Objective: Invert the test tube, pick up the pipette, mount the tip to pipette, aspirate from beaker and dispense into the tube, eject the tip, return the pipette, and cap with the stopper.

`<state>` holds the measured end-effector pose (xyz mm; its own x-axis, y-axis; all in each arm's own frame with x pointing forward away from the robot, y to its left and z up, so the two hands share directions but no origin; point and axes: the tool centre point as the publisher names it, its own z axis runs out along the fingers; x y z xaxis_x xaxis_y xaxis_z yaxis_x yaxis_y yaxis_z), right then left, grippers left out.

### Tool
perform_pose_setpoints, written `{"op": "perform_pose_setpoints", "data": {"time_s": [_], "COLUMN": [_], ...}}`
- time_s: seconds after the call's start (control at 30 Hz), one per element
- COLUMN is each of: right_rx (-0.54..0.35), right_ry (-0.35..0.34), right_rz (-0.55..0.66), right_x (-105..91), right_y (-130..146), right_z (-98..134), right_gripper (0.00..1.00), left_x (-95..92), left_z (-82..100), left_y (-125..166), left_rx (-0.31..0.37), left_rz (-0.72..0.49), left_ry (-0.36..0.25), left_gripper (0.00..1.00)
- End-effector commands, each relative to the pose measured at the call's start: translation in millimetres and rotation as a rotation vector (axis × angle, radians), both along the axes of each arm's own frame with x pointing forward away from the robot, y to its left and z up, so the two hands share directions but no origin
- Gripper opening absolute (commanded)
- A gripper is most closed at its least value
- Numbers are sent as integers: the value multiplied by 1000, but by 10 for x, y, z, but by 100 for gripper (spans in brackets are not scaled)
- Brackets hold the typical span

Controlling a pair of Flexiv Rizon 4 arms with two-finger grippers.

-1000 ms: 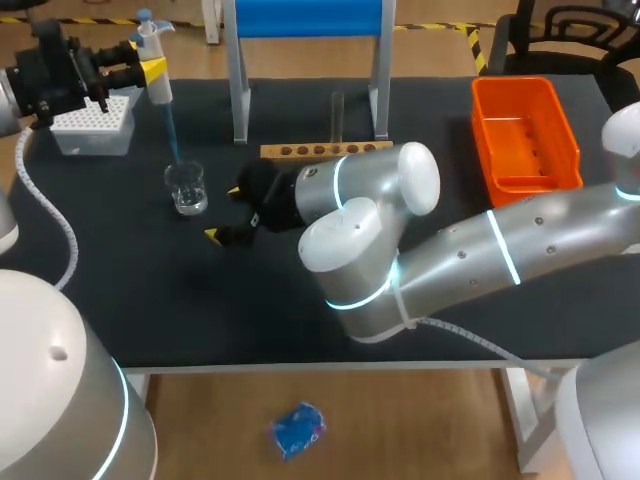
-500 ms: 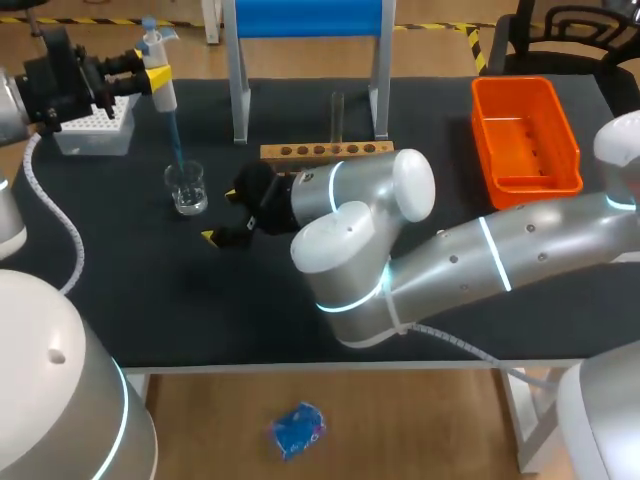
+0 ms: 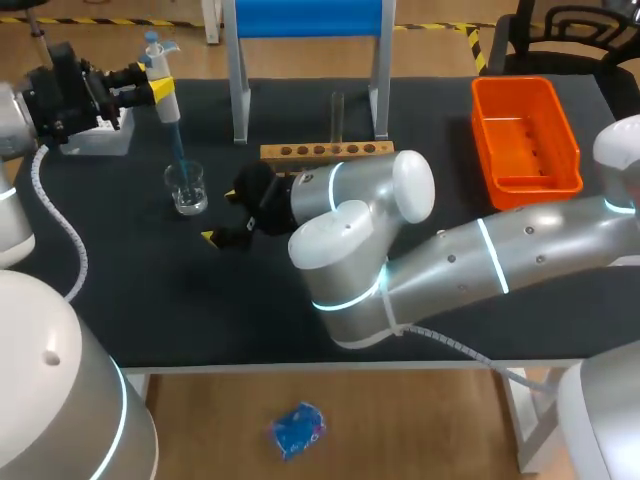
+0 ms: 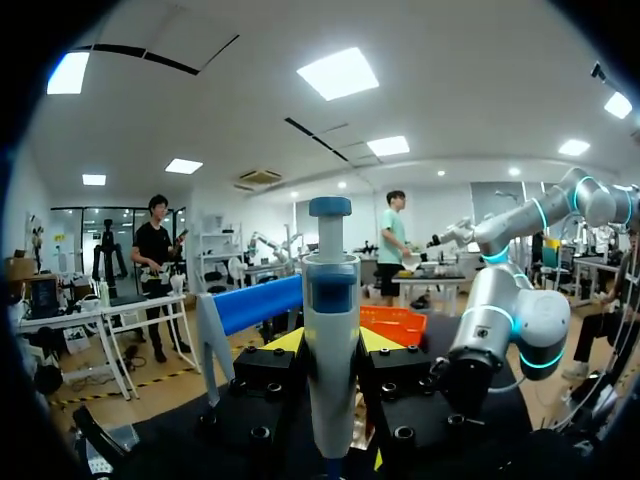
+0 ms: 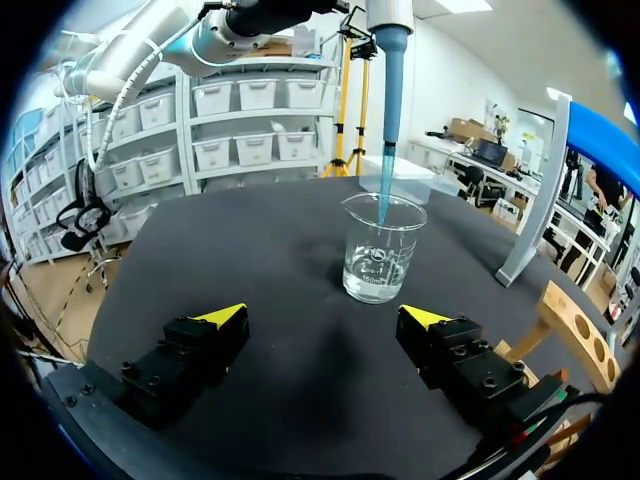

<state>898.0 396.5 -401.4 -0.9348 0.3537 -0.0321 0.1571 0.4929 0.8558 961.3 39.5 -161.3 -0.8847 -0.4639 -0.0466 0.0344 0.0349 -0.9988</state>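
Note:
My left gripper [image 3: 148, 82] is shut on the white pipette [image 3: 163, 92] at the table's back left. The pipette's blue tip [image 3: 180, 150] slants down into the mouth of the glass beaker [image 3: 187, 188]. In the left wrist view the pipette [image 4: 331, 330] stands upright between my yellow-tipped fingers [image 4: 284, 341]. My right gripper [image 3: 222, 214] lies low on the mat just right of the beaker, open and empty. In the right wrist view the beaker [image 5: 381, 252], holding some clear liquid, stands ahead of my right gripper [image 5: 325, 317], with the blue tip [image 5: 389, 110] dipping in from above. A test tube [image 3: 337, 115] stands upright in the wooden rack [image 3: 327, 150].
A white tip box [image 3: 95, 138] sits at the back left under my left arm. A blue-topped metal frame [image 3: 305, 20] stands behind the rack. An orange bin [image 3: 525, 135] is at the back right. My right arm's big elbow [image 3: 345, 260] lies across the table's middle.
My left arm has carried the pipette a little to the right and down, so its blue tip now reaches into the beaker. The right gripper has stayed open beside the beaker.

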Motion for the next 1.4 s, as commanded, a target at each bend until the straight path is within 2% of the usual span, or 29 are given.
{"op": "perform_pose_setpoints", "data": {"time_s": [0.03, 0.37, 0.83, 1.4], "right_rx": [2, 2, 2, 2], "right_ry": [-2, -2, -2, -2], "right_rz": [-2, -2, -2, -2], "right_x": [1, 1, 1, 1], "right_y": [13, 13, 13, 13], "right_z": [-19, -19, -19, -19], "right_gripper": [100, 100, 100, 100], "left_x": [43, 80, 99, 97], "left_z": [-80, -235, -361, -374], "left_y": [-5, -15, -11, -6], "left_rx": [-8, -10, -19, -24], "left_rz": [2, 7, 17, 30], "left_ry": [7, 37, 69, 74], "left_gripper": [0, 0, 0, 0]}}
